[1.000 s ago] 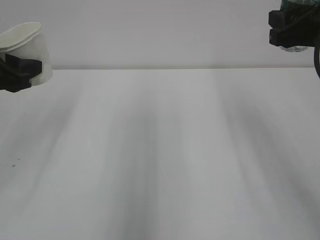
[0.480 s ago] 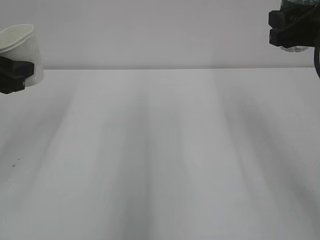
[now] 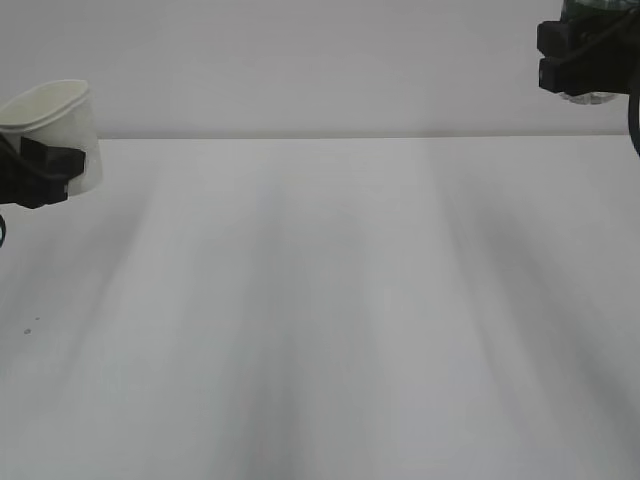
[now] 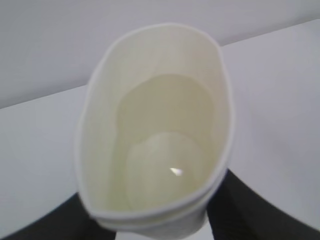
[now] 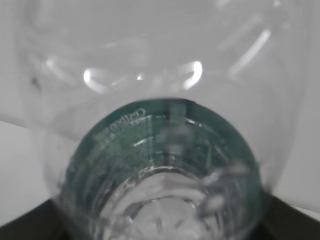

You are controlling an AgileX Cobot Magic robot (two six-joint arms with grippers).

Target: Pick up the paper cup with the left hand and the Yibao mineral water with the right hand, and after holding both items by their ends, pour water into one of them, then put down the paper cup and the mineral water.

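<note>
your left tool [image 3: 35,165] grips the paper cup [image 3: 60,125], tilted, above the tabletop [image 3: 330,300] at far left, while your right tool [image 3: 590,55] clamps the yibao mineral water [image 5: 165,165] high at right

We see a bare test setup, likely a lab: a plain white worktop [image 3: 330,320] fills the lower frame, meeting a blank pale wall [image 3: 300,60] across the upper part.

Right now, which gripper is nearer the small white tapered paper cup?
Left. The left gripper clamps the paper cup; the right gripper is far across, holding the bottle.
</note>
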